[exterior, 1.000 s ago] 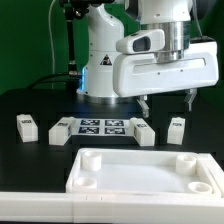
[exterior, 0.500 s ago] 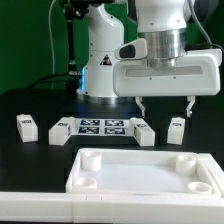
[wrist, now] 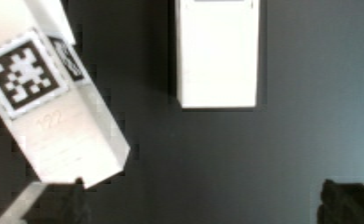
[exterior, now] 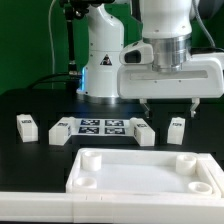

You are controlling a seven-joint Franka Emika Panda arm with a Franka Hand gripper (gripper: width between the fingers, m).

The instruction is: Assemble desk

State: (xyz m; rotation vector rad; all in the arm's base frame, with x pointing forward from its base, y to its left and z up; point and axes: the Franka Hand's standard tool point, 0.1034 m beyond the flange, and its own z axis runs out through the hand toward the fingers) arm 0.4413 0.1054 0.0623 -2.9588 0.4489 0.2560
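On the dark table (exterior: 20, 150), at the exterior view's left, the first leg (exterior: 27, 127) lies with a tag on its top face, and the second leg (exterior: 59, 130) lies just beside it, a little apart and turned slightly. Next to that is the marker board (exterior: 100, 126), flat on the table in front of the robot's base. Against the board's right edge lies the third leg (exterior: 144, 131), set at an angle. The fourth leg (exterior: 177, 130) lies near it, further to the exterior view's right. The gripper (exterior: 169, 105) hangs in line with the fourth leg, clear of both legs. Its jaws are spread wide and hold nothing. In the wrist view the dark fingertips (wrist: 58, 203) show at the two lower corners with bare table between them. The third leg (wrist: 46, 100) lies slantwise with its tag facing up, and the fourth leg (wrist: 220, 55) lies straight, apart from it. In front of the row of legs, from the middle of the exterior view toward its right, the tabletop (exterior: 145, 172) lies rim upward with its round corner sockets showing. A long white bar (exterior: 35, 208) runs along the front edge just in front of the tabletop.
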